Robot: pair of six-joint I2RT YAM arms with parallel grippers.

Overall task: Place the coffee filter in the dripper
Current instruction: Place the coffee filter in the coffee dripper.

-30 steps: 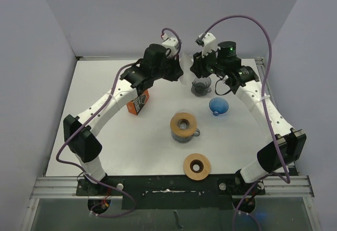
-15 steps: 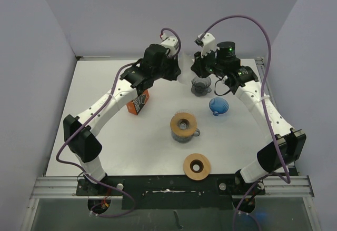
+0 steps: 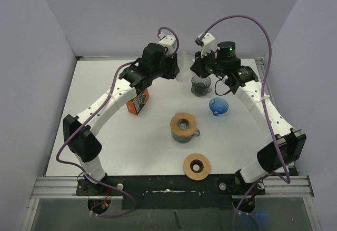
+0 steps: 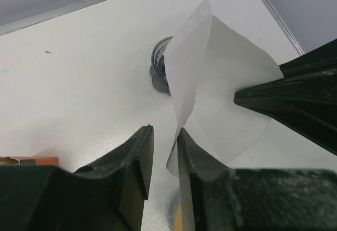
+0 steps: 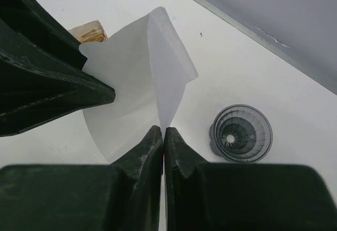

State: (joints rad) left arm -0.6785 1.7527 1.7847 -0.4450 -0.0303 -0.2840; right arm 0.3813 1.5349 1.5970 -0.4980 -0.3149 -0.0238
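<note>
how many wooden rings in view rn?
2. One wooden ring sits on top of the glass cup mid-table. The other lies flat on the table near the front edge. Another could be hidden under the left arm.

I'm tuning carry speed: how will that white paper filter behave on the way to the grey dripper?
Probably very light and floppy: the coffee filter is thin folded paper, pinched at one edge by the right gripper. It would likely flutter or crease if swung fast, and may not settle squarely in the dripper.
</note>
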